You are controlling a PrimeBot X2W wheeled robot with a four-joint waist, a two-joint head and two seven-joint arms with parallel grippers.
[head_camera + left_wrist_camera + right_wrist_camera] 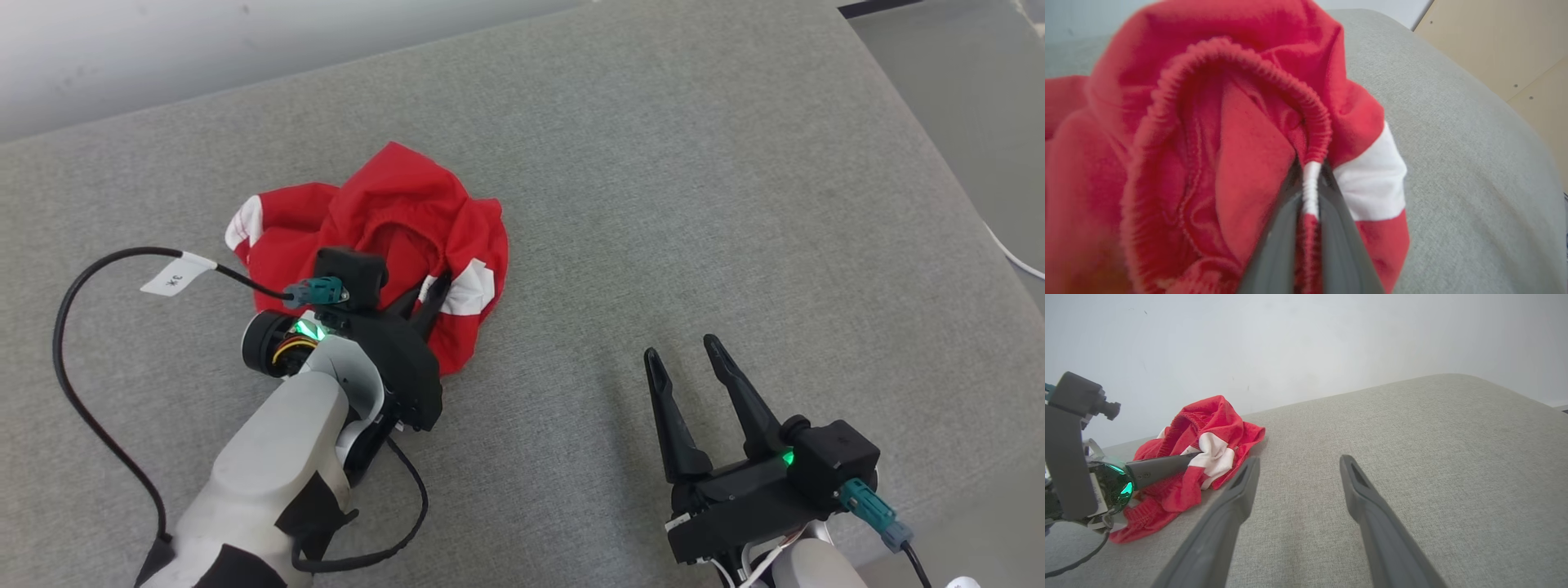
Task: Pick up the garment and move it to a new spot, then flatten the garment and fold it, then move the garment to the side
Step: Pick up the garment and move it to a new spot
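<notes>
Left end effector is closed tight on the red garment, its two dark fingers pressed together with a fold of cloth between them. In the left wrist view the same end effector pinches a gathered, elastic edge of the garment at a point where the ribbing turns white, and the red waistband arches up and away from the fingertips in a loop. A white stripe lies just to the right of the pinch, touching the outer finger. The garment sits crumpled in a loose heap on the grey fabric surface, in the left half of the head view and toward the far edge, with the white stripe on its near right side and another white patch at its left. From the right wrist view the garment lies at the left, close to the pale wall, with the left end effector reaching into it from the side. Right end effector hovers over the near right of the surface, well apart from the garment, its fingers spread wide with nothing between them; in its own view bare grey fabric shows in the gap. A black cable with a white tag loops out from the left wrist over the surface, beside the pale forearm. A light wooden panel stands beyond the surface's rounded corner.
</notes>
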